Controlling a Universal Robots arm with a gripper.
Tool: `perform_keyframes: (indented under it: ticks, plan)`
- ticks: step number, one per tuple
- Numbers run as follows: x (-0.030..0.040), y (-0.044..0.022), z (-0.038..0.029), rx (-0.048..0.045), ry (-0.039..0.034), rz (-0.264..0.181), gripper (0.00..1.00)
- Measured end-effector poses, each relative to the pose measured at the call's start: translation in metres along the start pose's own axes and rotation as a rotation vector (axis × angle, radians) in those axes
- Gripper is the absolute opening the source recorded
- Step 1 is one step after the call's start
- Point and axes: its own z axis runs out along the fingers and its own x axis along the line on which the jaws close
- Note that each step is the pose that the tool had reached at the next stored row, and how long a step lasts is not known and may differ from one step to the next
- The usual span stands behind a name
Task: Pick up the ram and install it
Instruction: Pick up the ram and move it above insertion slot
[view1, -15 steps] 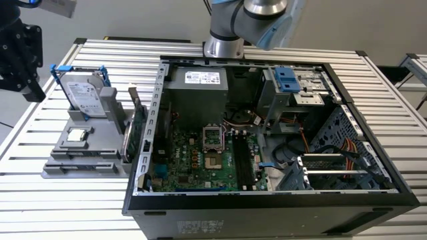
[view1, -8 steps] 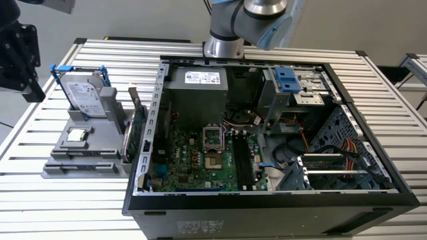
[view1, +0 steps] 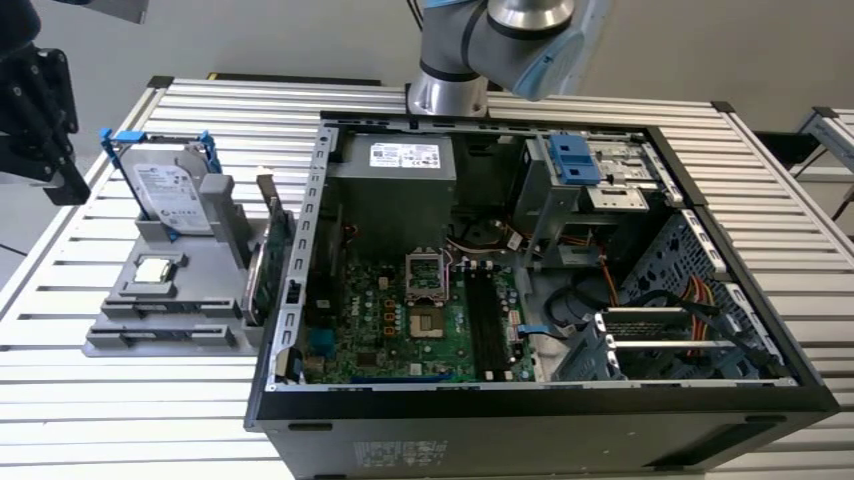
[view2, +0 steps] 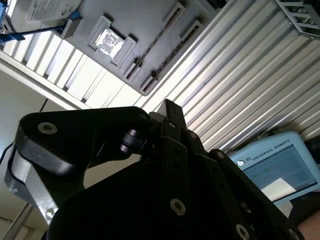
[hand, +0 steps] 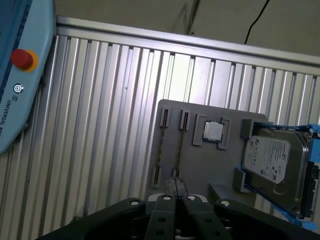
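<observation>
- First wrist view: the gripper (hand: 175, 188) is seen drawn fully together, with nothing clamped in it.
- The gripper is positioned above the grey holder (hand: 200, 170), and its tip is lined up with the nearer end of the ram (hand: 180, 147).
- The ram is located in the holder, standing on its long edge between two slotted supports, just beside the processor chip (hand: 214, 131). It has not yet been lifted.
- The edge-on seating is judged to leave the upper edge of the stick free, so that it can be pinched from above.
- A second pair of supports lies on the far side of the ram from the chip. Whether a stick is seated there cannot be told.
- The hard drive (hand: 274, 160) is held upright at the opposite end of the holder, well apart from the ram.
- In the second wrist view, the ram (view2: 152, 47) is seen as a thin dark line across the holder, with the gripper (view2: 172, 112) closed in the foreground.
- In the exterior view, the holder (view1: 160, 345) is set on the slatted table (view1: 134, 400), just beside the computer case (view1: 534, 440), on the exterior view's left.
- The case is laid on its side with the panel removed, so that the motherboard (view1: 387, 320) faces upward.
- The long black memory slots (view1: 483, 320) appear unoccupied and open to access from above.
</observation>
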Motion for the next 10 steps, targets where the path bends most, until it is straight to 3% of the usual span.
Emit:
perform_keyframes:
  ticks: [5,6,10]
  plan:
    - [0.0,0.0,0.0,-0.0006,-0.0001,0.0,0.0]
    - [0.0,0.0,0.0,-0.0006,-0.0001,0.0,1.0]
    - [0.0,0.0,0.0,-0.0011,-0.0002,0.0,1.0]
